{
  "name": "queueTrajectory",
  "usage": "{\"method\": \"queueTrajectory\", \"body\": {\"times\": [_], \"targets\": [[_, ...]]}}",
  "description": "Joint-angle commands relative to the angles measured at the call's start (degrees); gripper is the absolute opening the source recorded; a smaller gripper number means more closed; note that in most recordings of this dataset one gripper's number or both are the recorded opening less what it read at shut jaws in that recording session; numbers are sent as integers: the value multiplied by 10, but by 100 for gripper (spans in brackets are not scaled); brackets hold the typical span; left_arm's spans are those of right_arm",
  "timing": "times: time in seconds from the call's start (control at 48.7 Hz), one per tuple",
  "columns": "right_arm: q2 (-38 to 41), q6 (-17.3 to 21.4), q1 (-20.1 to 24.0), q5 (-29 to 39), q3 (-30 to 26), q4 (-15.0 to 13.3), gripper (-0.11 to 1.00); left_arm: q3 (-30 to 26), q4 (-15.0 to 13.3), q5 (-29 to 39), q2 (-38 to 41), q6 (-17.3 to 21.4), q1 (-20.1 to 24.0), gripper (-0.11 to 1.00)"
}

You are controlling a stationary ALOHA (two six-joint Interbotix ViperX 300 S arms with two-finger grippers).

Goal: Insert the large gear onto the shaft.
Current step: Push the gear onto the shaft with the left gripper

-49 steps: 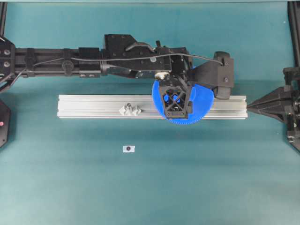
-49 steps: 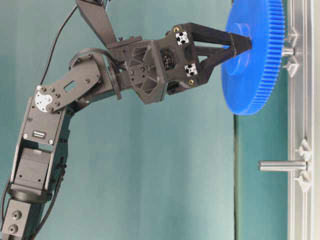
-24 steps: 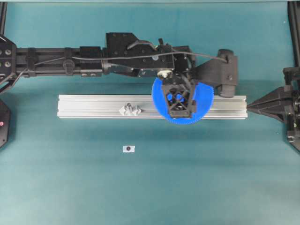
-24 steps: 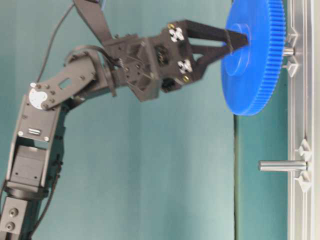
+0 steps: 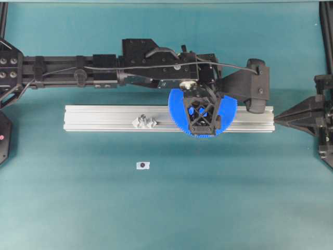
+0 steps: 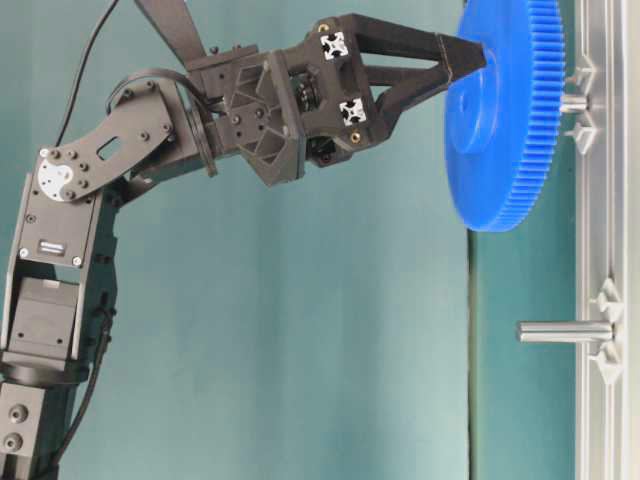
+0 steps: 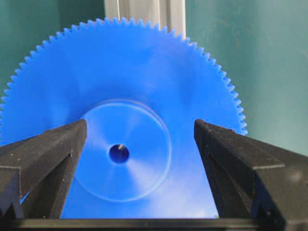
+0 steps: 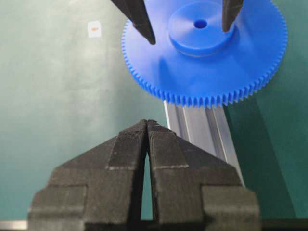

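Note:
The large gear (image 5: 178, 111) is a bright blue toothed disc lying flat over the aluminium rail (image 5: 104, 117), wider than the rail. In the table-level view the large gear (image 6: 505, 130) sits on the shaft (image 6: 573, 102), with a short silvery stretch showing between gear and rail. My left gripper (image 5: 202, 119) hangs over the gear, open. Its fingers (image 7: 53, 149) stand wide apart on either side of the raised hub (image 7: 122, 159) and hold nothing. My right gripper (image 8: 147, 123) is shut and empty, well back from the gear (image 8: 207, 72), off the rail's right end.
A second silvery pin (image 6: 563, 331) with clear bracket pieces (image 5: 144, 122) stands bare on the rail, left of the gear. A small white sticker (image 5: 142, 165) lies on the teal mat in front of the rail. The left arm (image 5: 156, 67) stretches along behind the rail.
The left gripper has shifted a little to the right along the rail, and its fingertips have come off the hub. Its jaws stayed wide. The gear and right arm have not moved.

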Motion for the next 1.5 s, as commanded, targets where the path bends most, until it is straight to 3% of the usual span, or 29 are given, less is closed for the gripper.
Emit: {"method": "queueTrajectory", "body": {"times": [0.0, 0.39, 0.759, 1.252, 1.478], "targets": [[4, 5, -2, -5, -5, 0, 10, -11, -1, 0, -17, -1, 0, 93], [4, 5, -2, -5, -4, 0, 10, -9, -1, 6, -22, -9, -15, 92], [4, 5, -2, -5, -4, 0, 10, -25, 0, 6, -34, 6, 15, 90], [-1, 5, -2, -5, -4, 0, 10, -5, 0, 39, -45, 43, 23, 68], [-2, 5, -8, -5, -4, 0, 10, 44, 0, 40, -42, 53, 23, 57]]}}
